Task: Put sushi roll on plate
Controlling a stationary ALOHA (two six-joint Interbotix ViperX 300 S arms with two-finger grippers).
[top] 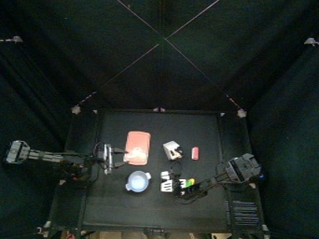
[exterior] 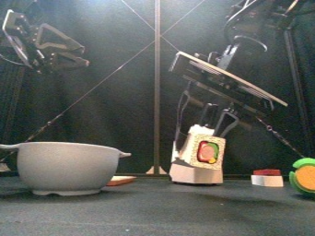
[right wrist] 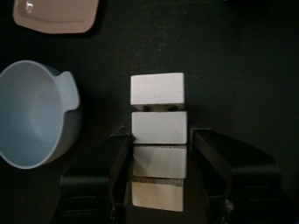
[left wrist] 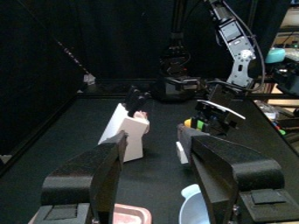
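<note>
The carry step is in hand: the right gripper (right wrist: 160, 188) is held closed, holding up the white blocks (right wrist: 159, 127). Next, the sushi roll (exterior: 208, 151) must be carried to the plate (right wrist: 56, 14).

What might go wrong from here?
The closed right fingers grip a tight row of white pieces. Closing could pinch the wrong one or topple neighbours rather than cleanly take the sushi roll. The bowl sits close beside, so a swing toward the plate might knock it.
</note>
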